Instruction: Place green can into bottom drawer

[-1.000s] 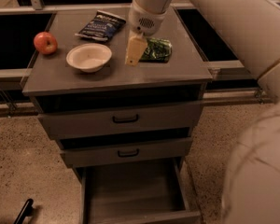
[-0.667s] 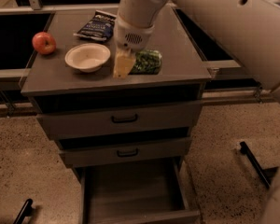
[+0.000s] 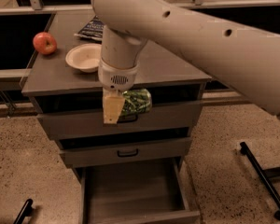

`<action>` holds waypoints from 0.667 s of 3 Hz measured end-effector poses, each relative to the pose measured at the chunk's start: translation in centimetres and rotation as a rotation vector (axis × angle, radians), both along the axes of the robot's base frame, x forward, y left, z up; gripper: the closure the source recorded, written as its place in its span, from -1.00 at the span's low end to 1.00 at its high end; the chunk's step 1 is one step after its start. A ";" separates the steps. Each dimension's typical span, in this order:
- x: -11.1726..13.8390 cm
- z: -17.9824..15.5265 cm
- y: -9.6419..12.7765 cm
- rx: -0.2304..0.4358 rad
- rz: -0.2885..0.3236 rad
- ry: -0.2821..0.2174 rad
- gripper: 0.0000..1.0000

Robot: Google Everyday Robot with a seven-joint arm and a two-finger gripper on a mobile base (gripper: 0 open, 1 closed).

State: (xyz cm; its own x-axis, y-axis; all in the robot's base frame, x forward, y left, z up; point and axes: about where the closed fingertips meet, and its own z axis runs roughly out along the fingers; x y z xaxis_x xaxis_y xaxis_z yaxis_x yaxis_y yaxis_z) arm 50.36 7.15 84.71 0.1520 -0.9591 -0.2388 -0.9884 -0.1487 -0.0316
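One green can [image 3: 137, 101], one red apple [image 3: 45, 43], one white bowl [image 3: 85, 57] and one dark blue bag [image 3: 92, 28] are in view, with one grey table [image 3: 172, 70] that has three drawers. The bottom drawer [image 3: 130, 192] is pulled open. The two above it are closed. The single end effector [image 3: 123, 107] hangs in front of the top drawer [image 3: 74, 123], just past the table's front edge. Its fingers [image 3: 113, 110] pinch the green can, which lies sideways in the air. A second ago the can was held over the table beside the bowl; now it is lower and further forward.
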 end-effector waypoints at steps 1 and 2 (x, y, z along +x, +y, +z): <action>0.6 -3.1 0.2 0.050 -0.009 0.046 1.00; -1.7 -12.7 -1.0 0.168 0.012 0.143 1.00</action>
